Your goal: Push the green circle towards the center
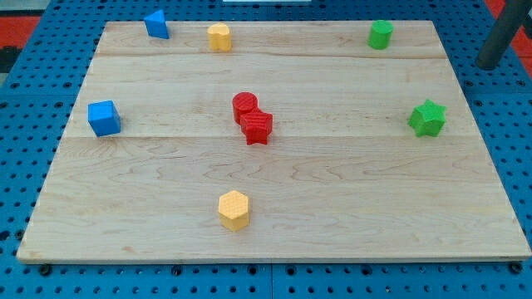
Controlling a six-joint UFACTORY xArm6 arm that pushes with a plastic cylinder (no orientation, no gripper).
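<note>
Standing off the board at the view's upper right, the dark rod shows only as a slanted shaft; its lower end, the tip (489, 65), sits over the blue pegboard (499, 124) just beyond the wooden board (332, 208). No pincer on this rig, so nothing to spread or press together: a bare rod only, touching no block.

Green circle (380, 34): near the board's top edge, right of the middle, upright, alone. It lies to the view's left of the tip and slightly higher, well apart.

Key relation: board centre lies down and to the left of the green circle, near the red pair. The tip is on the circle's right, roughly the correct side for a leftward shove, but probably too low; judged need is contact on the circle's upper-right flank to drive it diagonally down-left.

Other blocks:
- green star (427, 118), right edge, below the tip's line.
- red circle (244, 105) touching red star (257, 127), about centre.
- yellow block (219, 36) at top, yellow hexagon (233, 209) near bottom.
- blue triangular block (155, 24) top left, blue cube (104, 118) left edge.

Risk, judged: a glancing hit sends the circle along the top edge.
</note>
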